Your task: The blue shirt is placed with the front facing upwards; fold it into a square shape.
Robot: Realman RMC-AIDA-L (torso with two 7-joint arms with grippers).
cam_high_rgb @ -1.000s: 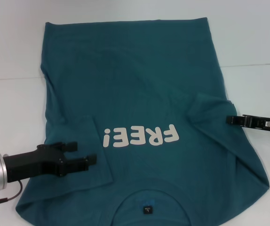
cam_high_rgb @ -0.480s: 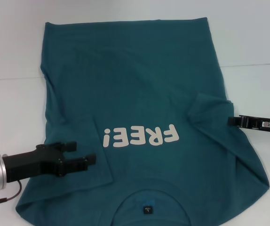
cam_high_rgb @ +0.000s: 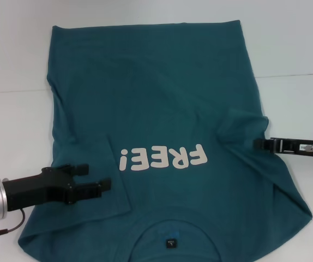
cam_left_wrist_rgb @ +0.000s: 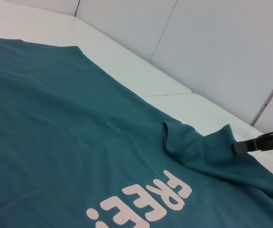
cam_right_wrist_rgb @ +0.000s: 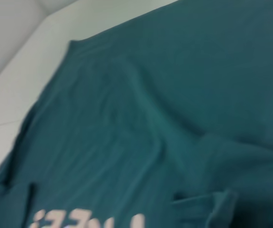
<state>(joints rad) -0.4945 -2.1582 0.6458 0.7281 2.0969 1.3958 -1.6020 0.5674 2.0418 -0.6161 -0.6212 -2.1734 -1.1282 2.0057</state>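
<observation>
Blue shirt: spread front-up on white table, collar nearest robot, both sleeves folded inward. Left gripper: over left sleeve, jaws wide. Right gripper: at right sleeve edge; jaw state cannot be told.

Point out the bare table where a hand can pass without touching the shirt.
Bare table lies left of the blue shirt, beyond the left gripper; more lies right of it, beyond the right gripper, and a strip past the hem. The near edge is crowded: shirt and both grippers.
</observation>
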